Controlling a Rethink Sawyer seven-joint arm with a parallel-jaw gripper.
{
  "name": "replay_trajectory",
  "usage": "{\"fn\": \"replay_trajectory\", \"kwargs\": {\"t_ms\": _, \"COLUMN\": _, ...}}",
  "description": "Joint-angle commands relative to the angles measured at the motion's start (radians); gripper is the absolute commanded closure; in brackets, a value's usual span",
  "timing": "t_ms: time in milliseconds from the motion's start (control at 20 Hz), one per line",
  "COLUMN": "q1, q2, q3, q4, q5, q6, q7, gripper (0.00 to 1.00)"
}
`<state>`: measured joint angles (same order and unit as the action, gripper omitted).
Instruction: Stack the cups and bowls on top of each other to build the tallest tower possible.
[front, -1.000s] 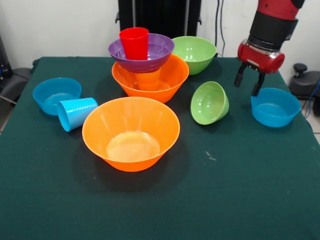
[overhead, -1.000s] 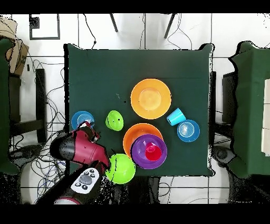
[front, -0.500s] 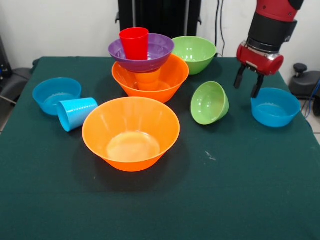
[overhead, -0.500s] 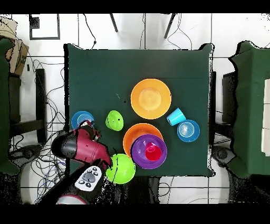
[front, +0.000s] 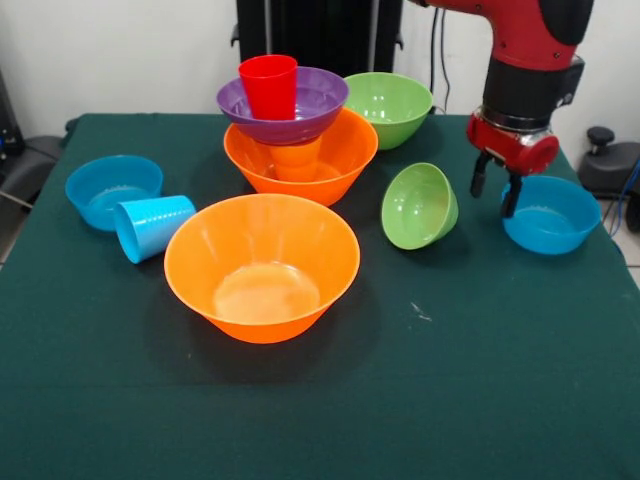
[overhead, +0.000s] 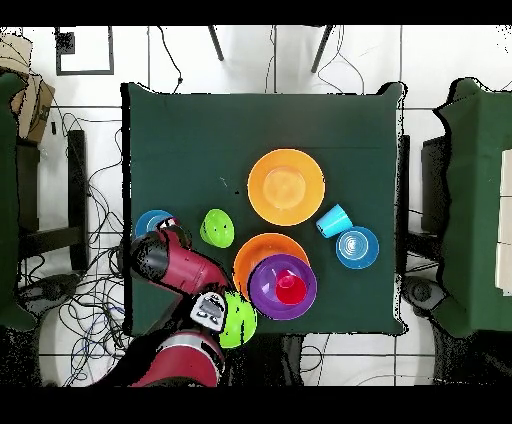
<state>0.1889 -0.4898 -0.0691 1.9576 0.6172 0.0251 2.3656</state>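
The tower stands at the back: a large orange bowl (front: 335, 165), an orange cup (front: 297, 160) in it, a purple bowl (front: 310, 105) on that, and a red cup (front: 268, 87) on top. From above the red cup (overhead: 291, 289) sits in the purple bowl (overhead: 270, 290). My gripper (front: 494, 190) is open and empty, hanging just above the left rim of a small blue bowl (front: 552, 215). The overhead view puts my gripper (overhead: 166, 229) at the edge of that bowl (overhead: 148, 221). A small green bowl (front: 420, 205) lies tilted to its left.
A large orange bowl (front: 262, 265) stands in front of the tower. A light blue cup (front: 152, 226) lies on its side by another small blue bowl (front: 110, 188). A large green bowl (front: 390, 105) stands at the back, partly under my arm from above (overhead: 240, 322).
My gripper has come down a little toward the right blue bowl's rim, and the arm above it has swung round. The bowls and cups have not moved.
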Motion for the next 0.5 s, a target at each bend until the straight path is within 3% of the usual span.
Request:
{"fn": "replay_trajectory", "kwargs": {"t_ms": 50, "q1": -0.060, "q2": -0.034, "q3": 0.233, "q4": 0.053, "q5": -0.051, "q6": -0.043, "q7": 0.179, "gripper": 0.00}}
{"fn": "replay_trajectory", "kwargs": {"t_ms": 350, "q1": -0.025, "q2": -0.049, "q3": 0.193, "q4": 0.048, "q5": -0.033, "q6": -0.014, "q7": 0.174, "gripper": 0.00}}
{"fn": "replay_trajectory", "kwargs": {"t_ms": 500, "q1": 0.029, "q2": -0.067, "q3": 0.121, "q4": 0.030, "q5": -0.020, "q6": 0.038, "q7": 0.153, "gripper": 0.00}}
